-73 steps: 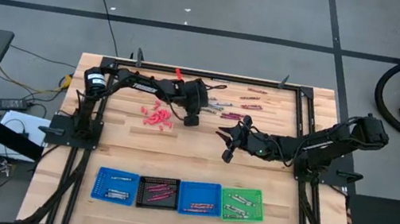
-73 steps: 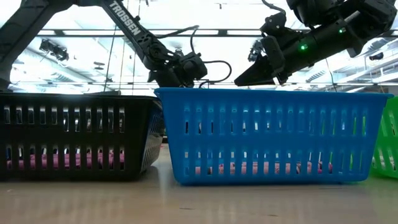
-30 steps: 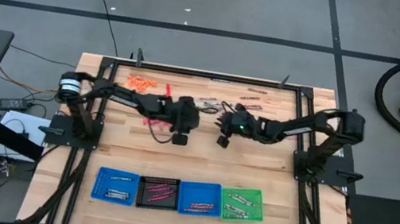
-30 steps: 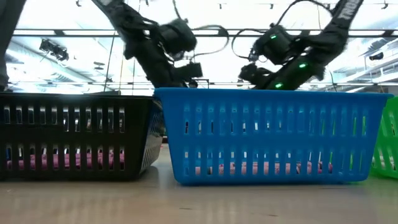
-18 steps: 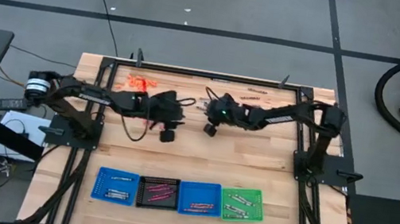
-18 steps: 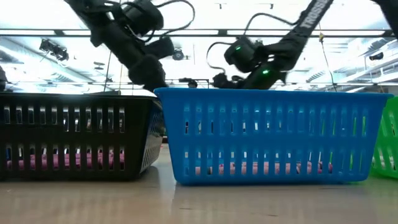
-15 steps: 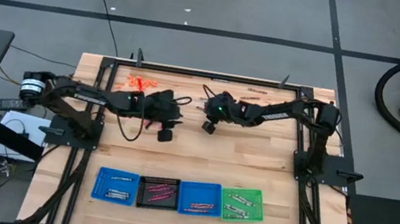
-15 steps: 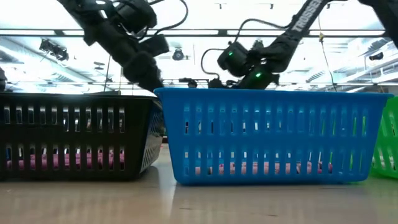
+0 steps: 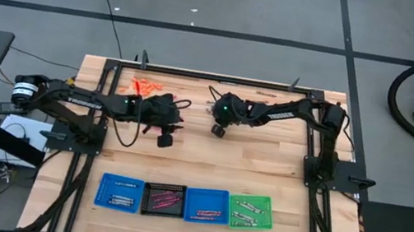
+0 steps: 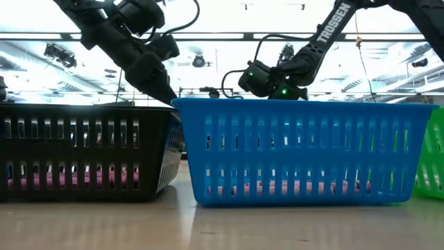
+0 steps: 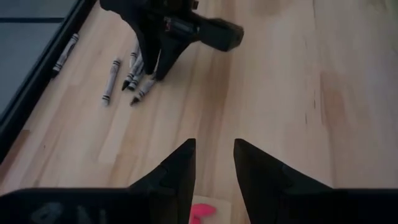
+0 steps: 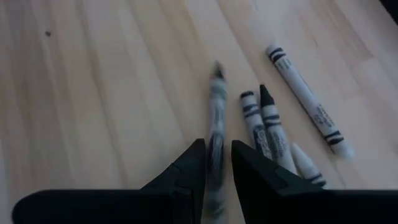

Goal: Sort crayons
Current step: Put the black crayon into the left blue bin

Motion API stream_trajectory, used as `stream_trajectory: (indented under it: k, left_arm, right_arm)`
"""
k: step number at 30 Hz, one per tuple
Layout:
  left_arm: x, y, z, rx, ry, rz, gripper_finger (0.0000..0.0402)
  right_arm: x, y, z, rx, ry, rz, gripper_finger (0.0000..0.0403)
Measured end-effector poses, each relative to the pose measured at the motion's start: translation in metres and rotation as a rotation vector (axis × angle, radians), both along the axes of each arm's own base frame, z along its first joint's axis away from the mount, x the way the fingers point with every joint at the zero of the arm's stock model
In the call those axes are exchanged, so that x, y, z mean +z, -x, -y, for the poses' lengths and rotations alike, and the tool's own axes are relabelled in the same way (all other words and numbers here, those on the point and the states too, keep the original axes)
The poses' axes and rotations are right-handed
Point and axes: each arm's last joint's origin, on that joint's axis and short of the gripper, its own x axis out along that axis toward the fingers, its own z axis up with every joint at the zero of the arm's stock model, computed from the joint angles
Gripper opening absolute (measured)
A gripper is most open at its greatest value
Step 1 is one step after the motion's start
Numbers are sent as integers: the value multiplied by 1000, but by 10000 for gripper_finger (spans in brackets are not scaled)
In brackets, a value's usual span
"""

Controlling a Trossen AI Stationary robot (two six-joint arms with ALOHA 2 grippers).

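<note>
Overhead lighting is even and bright; the pale wooden worktop shows only soft, short shadows. At table height, ceiling lights backlight both arms into silhouettes. One grey paper-wrapped crayon is motion-blurred; the nearest dark fingers are out of focus.

"TROSSEN" in white letters on the right arm, low view

In the right wrist view, one grey crayon is blurred and its lower end is hidden between the right gripper fingers; contact cannot be confirmed. In the left wrist view, a pink object beside the left gripper is cut off by the picture's edge.
</note>
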Motion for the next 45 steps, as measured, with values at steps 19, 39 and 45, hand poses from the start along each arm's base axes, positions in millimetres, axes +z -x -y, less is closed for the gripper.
stream_trajectory:
  k: [19, 39, 45]
  left_arm:
    - [-3, 2, 2, -3, 20, -30, 121]
    - [-53, -29, -4, 29, 3, -100, 200]
    - [-65, -37, -6, 51, -15, -109, 209]
  right_arm:
    - [-6, -1, -13, 54, -36, -55, 5]
    - [28, -10, -61, 195, 15, 24, 5]
    - [30, -14, -76, 224, 18, 51, 5]
